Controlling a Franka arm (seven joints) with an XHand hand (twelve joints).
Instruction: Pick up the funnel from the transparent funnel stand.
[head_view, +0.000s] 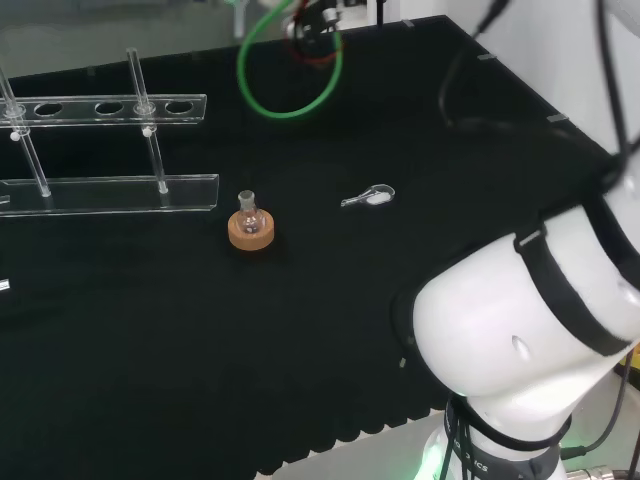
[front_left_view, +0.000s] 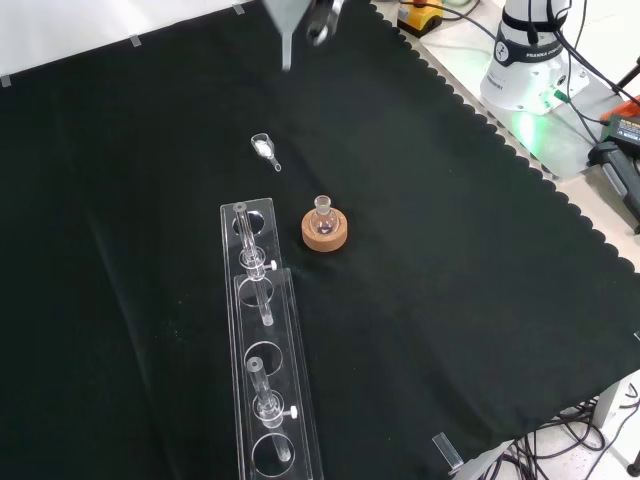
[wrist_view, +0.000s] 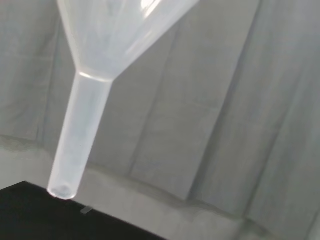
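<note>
The funnel (wrist_view: 95, 75) is hanging up in the air, clear of the transparent funnel stand (front_left_view: 268, 360), its stem pointing down past the edge of the black cloth (front_left_view: 450, 260) toward pale grey curtains (wrist_view: 225, 100). I cannot tell how the hand's fingers are sitting. On the cloth, a small flask (front_left_view: 322, 212) is standing in a cork ring (front_left_view: 325, 232) just beside the stand, with a little clear scoop (front_left_view: 264, 149) lying apart. A green cable (head_view: 290, 70) is looping at the far edge.
</note>
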